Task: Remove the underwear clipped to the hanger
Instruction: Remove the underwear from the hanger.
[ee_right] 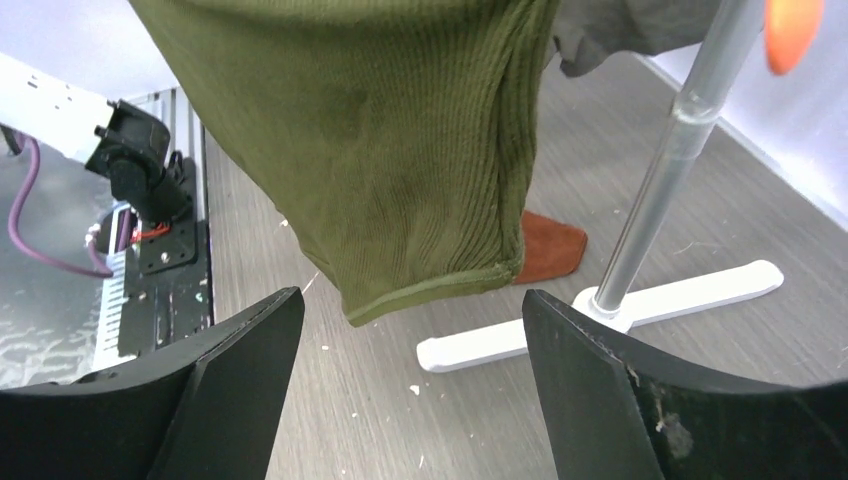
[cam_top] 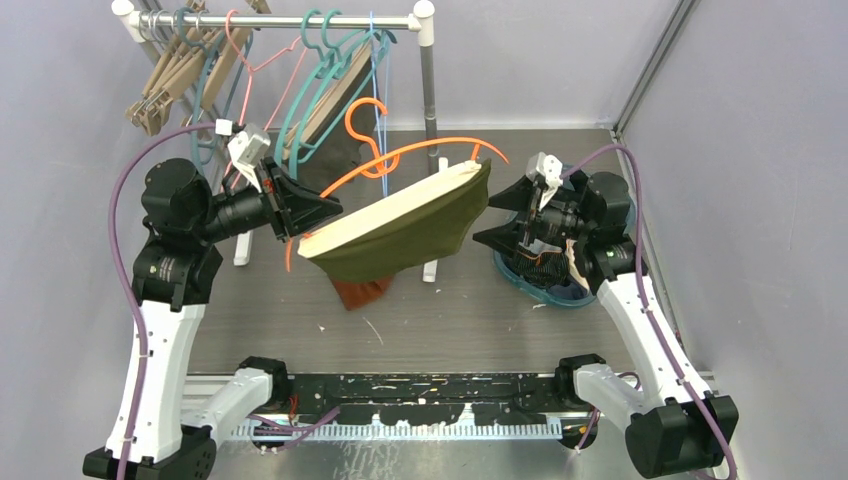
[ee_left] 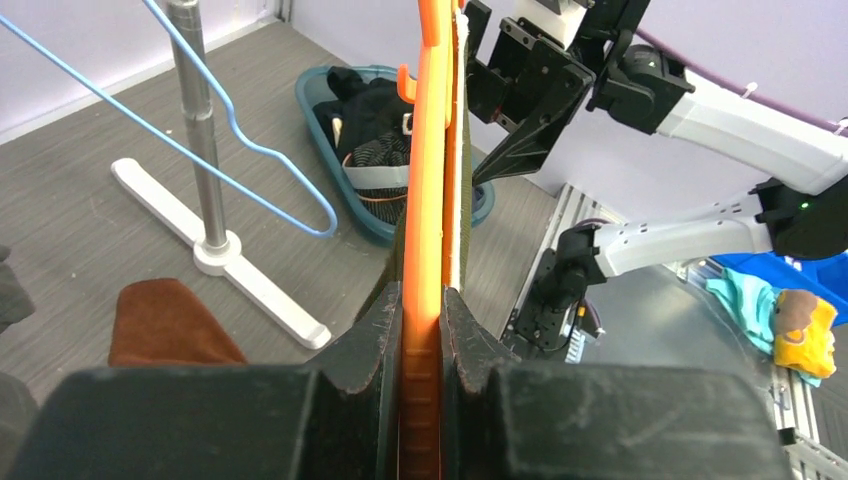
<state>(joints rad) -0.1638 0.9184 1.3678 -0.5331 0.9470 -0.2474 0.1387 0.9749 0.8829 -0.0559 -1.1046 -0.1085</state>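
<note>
Pinching the orange hanger (ee_left: 424,200) between the left fingers (ee_left: 376,332), shut tight on both its flat faces. Holding it aloft over the surface (cam_top: 455,322), with the olive-green underwear (cam_top: 405,240), cream waistband (cam_top: 388,207) uppermost, draped from it. Spread wide at the right fingers (ee_right: 240,380), gripping nothing, facing the underwear's hanging hem from just beside. Below on the surface, a rust-brown cloth (cam_top: 360,292).
</note>
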